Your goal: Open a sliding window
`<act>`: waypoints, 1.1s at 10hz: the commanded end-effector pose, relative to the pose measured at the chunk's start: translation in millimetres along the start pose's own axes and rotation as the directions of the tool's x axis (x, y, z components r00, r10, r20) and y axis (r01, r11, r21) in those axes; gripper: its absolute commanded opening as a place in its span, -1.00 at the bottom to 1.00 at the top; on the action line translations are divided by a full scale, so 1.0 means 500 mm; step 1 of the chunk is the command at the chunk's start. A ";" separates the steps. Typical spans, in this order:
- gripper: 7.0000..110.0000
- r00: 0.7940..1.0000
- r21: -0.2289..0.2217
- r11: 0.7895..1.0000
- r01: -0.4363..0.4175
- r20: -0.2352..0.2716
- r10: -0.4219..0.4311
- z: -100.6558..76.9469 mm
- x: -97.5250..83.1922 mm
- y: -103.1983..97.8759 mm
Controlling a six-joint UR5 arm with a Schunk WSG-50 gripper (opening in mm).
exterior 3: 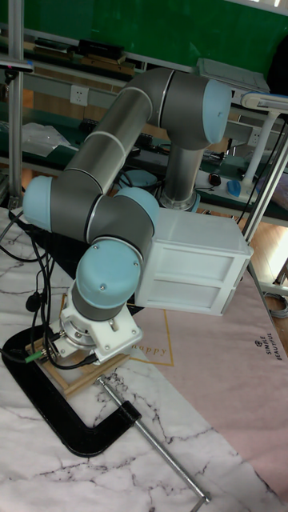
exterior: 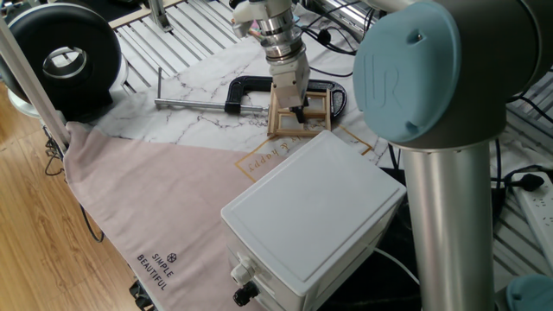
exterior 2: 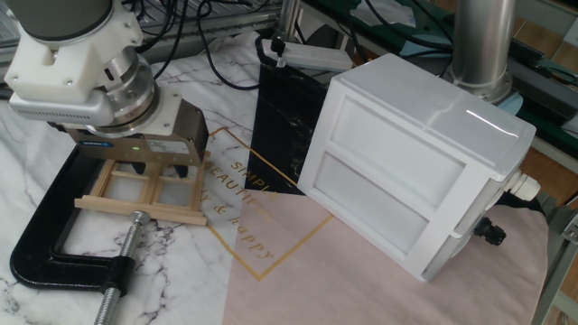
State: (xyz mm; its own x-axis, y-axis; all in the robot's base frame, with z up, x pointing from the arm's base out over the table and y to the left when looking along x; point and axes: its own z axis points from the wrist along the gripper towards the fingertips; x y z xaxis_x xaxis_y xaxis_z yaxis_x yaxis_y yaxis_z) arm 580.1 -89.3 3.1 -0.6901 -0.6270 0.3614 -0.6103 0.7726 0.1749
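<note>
The sliding window (exterior: 304, 118) is a small tan wooden frame with pale panes, lying flat on the marble top and held by a black C-clamp (exterior: 246, 85). My gripper (exterior: 299, 111) points down at a tilt onto the window's middle, its dark fingertips at the panes. In the other fixed view the gripper's boxy body (exterior 2: 143, 144) covers the far half of the window (exterior 2: 149, 192), and a green light shows on its face. The tall fixed view shows only a corner of the window (exterior 3: 78, 379) under the wrist. The fingertips are too hidden to judge their gap.
A large white box (exterior: 315, 212) stands close beside the window on a pink cloth (exterior: 164, 199). The clamp's long screw (exterior 2: 117, 275) sticks out toward the front. A black round device (exterior: 60, 56) sits at the far left, with cables behind the arm.
</note>
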 end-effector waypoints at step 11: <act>0.15 1.000 -0.041 0.999 0.011 0.021 -0.010 -0.018 0.001 0.006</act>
State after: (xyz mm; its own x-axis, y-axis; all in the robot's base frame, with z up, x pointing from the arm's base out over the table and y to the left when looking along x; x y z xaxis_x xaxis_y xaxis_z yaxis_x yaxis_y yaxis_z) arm 585.8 -89.9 6.3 -0.6962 -0.6332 0.3383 -0.6119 0.7698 0.1817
